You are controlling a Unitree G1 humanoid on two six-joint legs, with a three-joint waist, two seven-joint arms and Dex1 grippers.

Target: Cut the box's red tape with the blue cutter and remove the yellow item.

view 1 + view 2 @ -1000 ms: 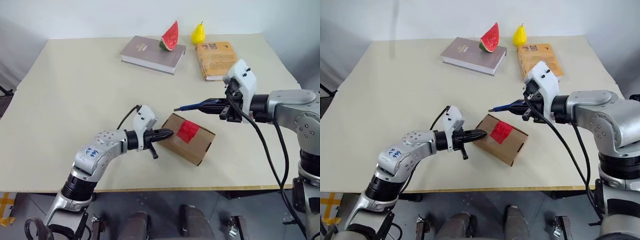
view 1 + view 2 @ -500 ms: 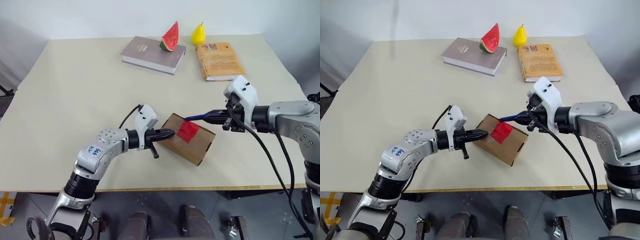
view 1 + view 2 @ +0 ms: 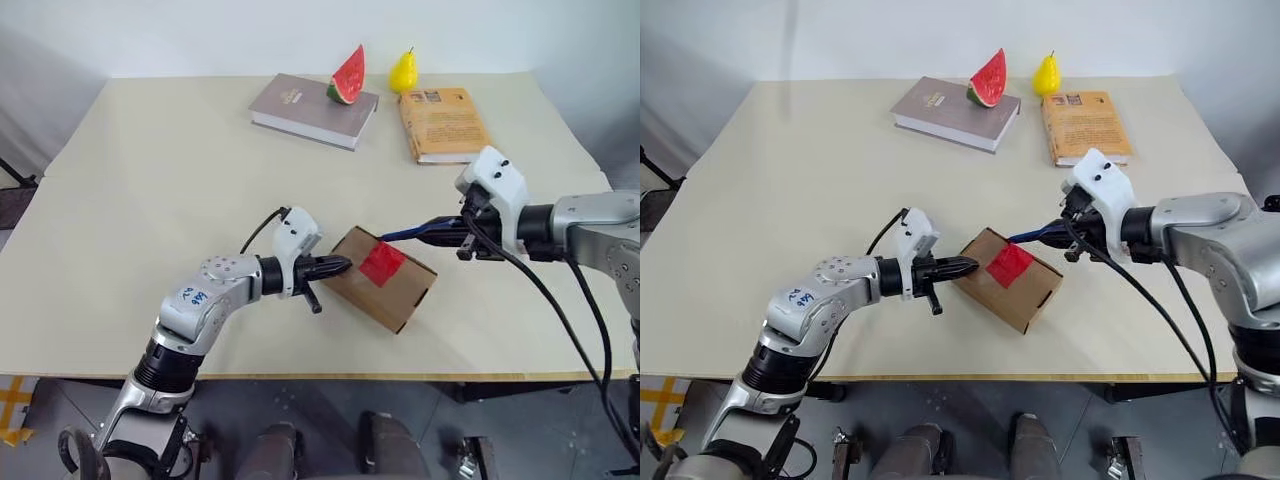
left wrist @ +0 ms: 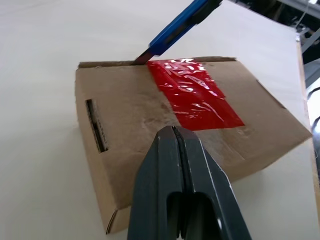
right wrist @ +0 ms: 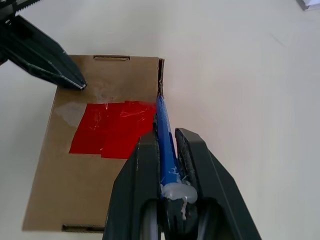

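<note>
1. Box point(image 3: 382, 290): a brown cardboard carton lay near the middle of the table point(image 3: 150, 200), toward the near edge, turned at an angle, flaps down.
2. Left gripper point(image 3: 345, 265): its two black fingers were pressed together, holding nothing, with the tips against the box's left end; in the left wrist view the closed tips showed in front of the top face, below the red tape point(image 4: 197, 95).
3. Red tape: a bright rectangular patch lay across the top of the box, between the two grippers.
4. Blue cutter point(image 3: 412, 232): the slim stick reached leftward from the right gripper, its darker tip at the far edge of the box, at the end of the tape.
5. Right gripper point(image 3: 462, 232): its fingers were clamped on the cutter's rear part, to the right of the box.
6. Far side of the table: a grey book point(image 3: 312, 108) carried a watermelon slice point(image 3: 347, 76); to its right stood a yellow pear point(image 3: 403, 70) and lay an orange book point(image 3: 445, 122).
</note>
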